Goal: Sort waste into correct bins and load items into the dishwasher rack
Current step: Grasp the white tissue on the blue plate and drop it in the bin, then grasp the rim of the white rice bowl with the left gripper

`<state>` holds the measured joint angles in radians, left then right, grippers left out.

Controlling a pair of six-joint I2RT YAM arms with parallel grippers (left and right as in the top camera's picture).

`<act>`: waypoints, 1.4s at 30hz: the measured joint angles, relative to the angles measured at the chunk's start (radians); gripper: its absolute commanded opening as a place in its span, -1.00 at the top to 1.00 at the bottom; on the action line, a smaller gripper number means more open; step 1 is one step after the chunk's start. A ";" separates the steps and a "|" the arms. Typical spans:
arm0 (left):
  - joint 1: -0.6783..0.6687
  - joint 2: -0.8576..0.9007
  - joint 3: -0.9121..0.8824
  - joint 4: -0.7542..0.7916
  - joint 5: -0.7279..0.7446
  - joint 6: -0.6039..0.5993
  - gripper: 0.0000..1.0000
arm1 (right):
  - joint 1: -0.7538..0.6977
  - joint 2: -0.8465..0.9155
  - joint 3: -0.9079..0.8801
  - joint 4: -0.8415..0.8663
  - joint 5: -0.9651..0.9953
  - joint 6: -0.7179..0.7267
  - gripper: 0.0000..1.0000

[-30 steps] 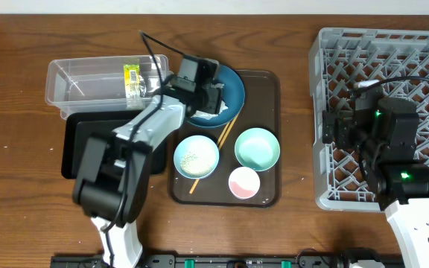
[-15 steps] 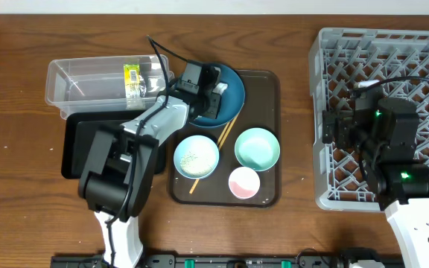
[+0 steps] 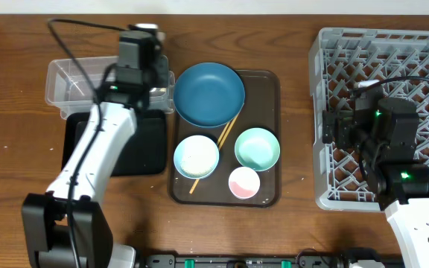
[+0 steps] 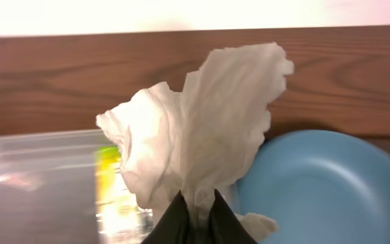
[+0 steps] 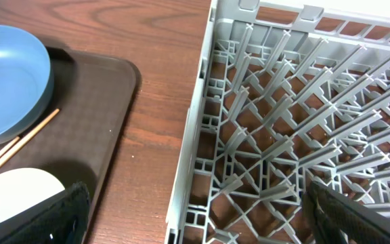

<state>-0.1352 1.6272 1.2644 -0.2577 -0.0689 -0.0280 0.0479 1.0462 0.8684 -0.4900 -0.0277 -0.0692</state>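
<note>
My left gripper (image 4: pixel 198 209) is shut on the crumpled white tissue (image 4: pixel 202 122), which hangs in the air above the fingers. Below it to the left lies the clear tub (image 4: pixel 39 179) with the yellow-green wrapper (image 4: pixel 110 183) inside. To the right is the dark blue dish (image 4: pixel 323 183). From overhead, my left wrist (image 3: pixel 138 58) is over the right end of the clear tub (image 3: pixel 69 82), and the tissue is hidden there. My right gripper (image 5: pixel 208 217) stands open over the near left edge of the grey rack (image 3: pixel 393 59), holding nothing.
The black tray (image 3: pixel 144 145) lies in front of the tub. The brown serving tray (image 3: pixel 265 83) carries the blue dish (image 3: pixel 208 94), a white bowl (image 3: pixel 196 156), a mint-green bowl (image 3: pixel 257 147), a pink bowl (image 3: pixel 243 182) and chopsticks (image 3: pixel 226 134).
My left gripper shut on the tissue in the blue dish, lifted it and swung left to the tub's right end. The dish now shows bare. My right arm has not moved.
</note>
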 measured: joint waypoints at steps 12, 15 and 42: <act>0.142 0.043 0.000 0.042 -0.024 -0.002 0.00 | 0.000 0.000 0.000 0.000 0.000 0.000 -0.98; 0.143 0.043 0.000 0.035 -0.017 -0.001 0.00 | 0.000 0.000 0.000 0.000 0.000 0.000 -0.99; -0.368 0.092 -0.002 -0.502 0.197 -0.199 0.00 | 0.000 0.000 0.000 0.000 -0.002 0.008 -0.98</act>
<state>-0.5030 1.7191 1.2625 -0.7593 0.1284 -0.2268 0.0479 1.0462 0.8688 -0.4900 -0.0296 -0.0612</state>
